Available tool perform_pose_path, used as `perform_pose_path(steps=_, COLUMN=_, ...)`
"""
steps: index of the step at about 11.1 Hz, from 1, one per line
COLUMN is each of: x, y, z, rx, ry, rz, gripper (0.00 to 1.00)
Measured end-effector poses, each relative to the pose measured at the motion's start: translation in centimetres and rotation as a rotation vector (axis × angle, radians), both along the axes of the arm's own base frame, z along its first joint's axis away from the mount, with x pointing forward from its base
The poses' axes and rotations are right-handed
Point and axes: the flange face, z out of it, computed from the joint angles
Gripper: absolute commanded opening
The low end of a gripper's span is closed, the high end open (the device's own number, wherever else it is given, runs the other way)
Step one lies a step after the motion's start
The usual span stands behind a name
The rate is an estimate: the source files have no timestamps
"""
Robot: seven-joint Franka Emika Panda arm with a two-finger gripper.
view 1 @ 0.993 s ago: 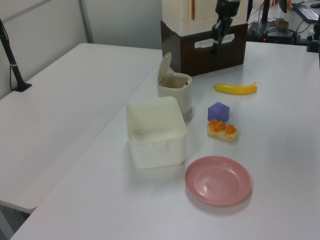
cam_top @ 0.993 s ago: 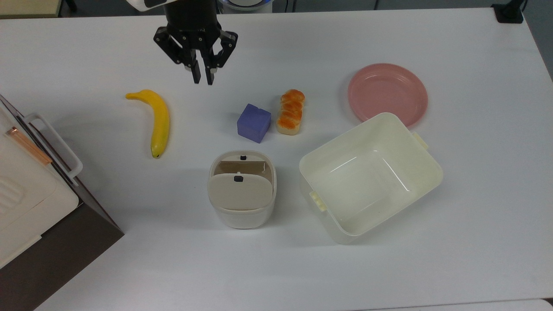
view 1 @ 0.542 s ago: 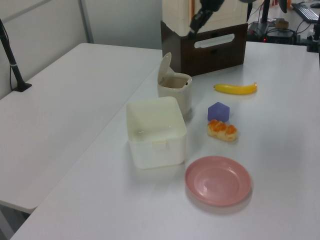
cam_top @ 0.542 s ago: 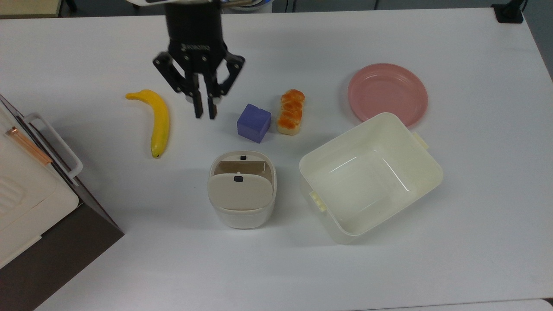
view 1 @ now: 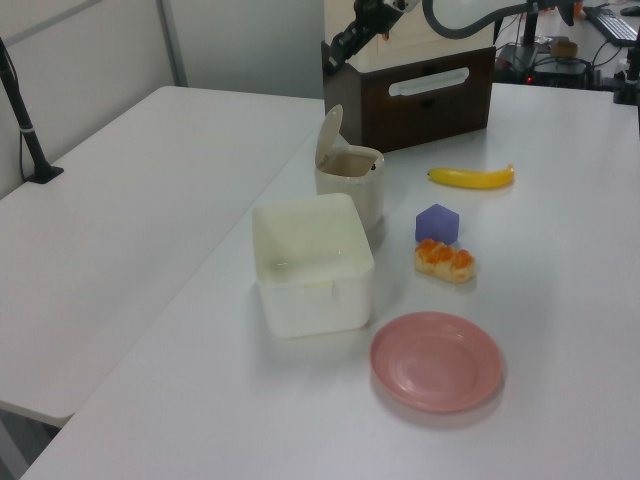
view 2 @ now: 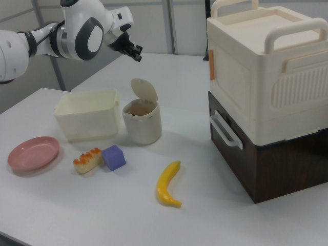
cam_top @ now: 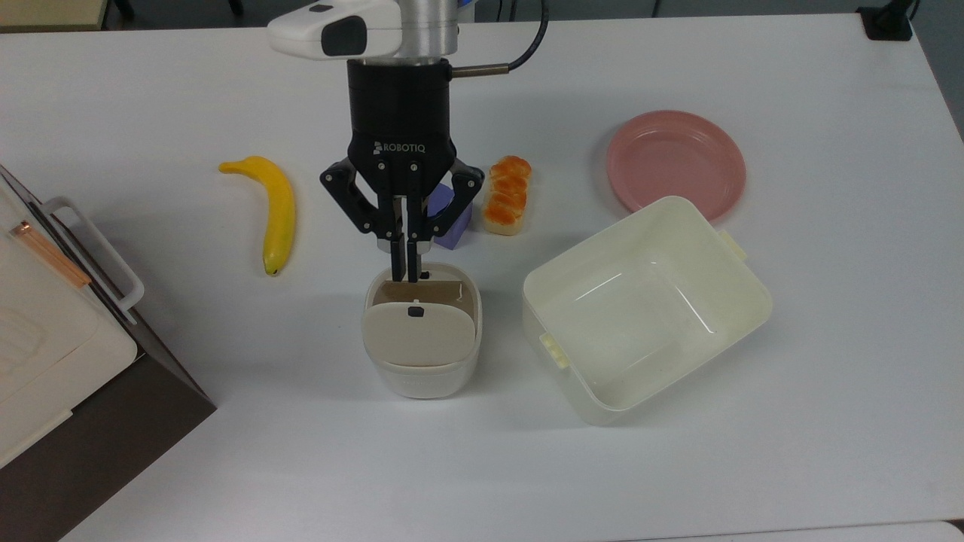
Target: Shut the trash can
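Trash can [cam_top: 422, 331] lid [cam_top: 419, 336] raised, end effector [cam_top: 407, 272] above, fingers pressed together

White tables [view 1: 150, 190], grey wall [view 1: 245, 40]

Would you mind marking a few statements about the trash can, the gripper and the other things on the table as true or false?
1. The trash can has its lid standing open. True.
2. The gripper is clamped on the banana. False: the gripper is shut on nothing and hangs high above the table, as the right view shows; the banana lies apart from it.
3. The pink plate has nothing on it. True.
4. The bread lies inside the cream tub. False: it lies on the table beside the purple block, and the tub has nothing in it.
5. In the top view, the banana lies to the right of the tub. False: it lies at the top view's left.
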Motion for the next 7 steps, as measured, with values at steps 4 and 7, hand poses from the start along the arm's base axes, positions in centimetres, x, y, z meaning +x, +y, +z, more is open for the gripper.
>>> perform_pose_path(steps=4, x=1.7, y=0.2, z=-4.5, rx=-0.027, ry=0.029, rz=0.0, gripper=0.11)
perform_pose_path(steps=7, x=2.3, y=0.5, z=-8.3, rx=-0.056, ry=0.098, rz=0.008, gripper=0.11)
